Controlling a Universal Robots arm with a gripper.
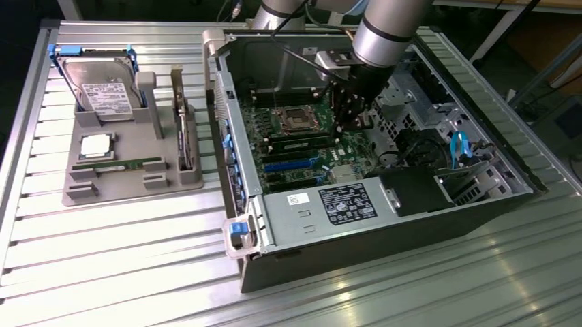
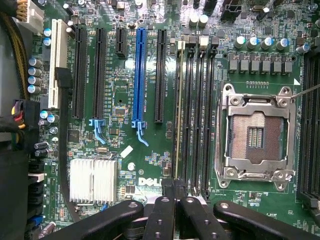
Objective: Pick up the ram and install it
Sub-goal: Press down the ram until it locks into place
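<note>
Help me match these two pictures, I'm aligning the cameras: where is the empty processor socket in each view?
Exterior view: the processor socket sits inside the open case, higher in the picture than the blue slot.
Wrist view: the socket lies beside the black memory slots, across them from the blue slot.
Shared landmark: the blue slot.

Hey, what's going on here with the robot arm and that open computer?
The arm has reached into the open computer case, and its pincer, shut, hangs over the motherboard's memory slots, next to the empty processor socket. One stick of ram stands in the outermost slot, right at the fingertips. On the gray holder beside the case, another green stick, a silver processor chip and a hard drive sit in their places.
</note>
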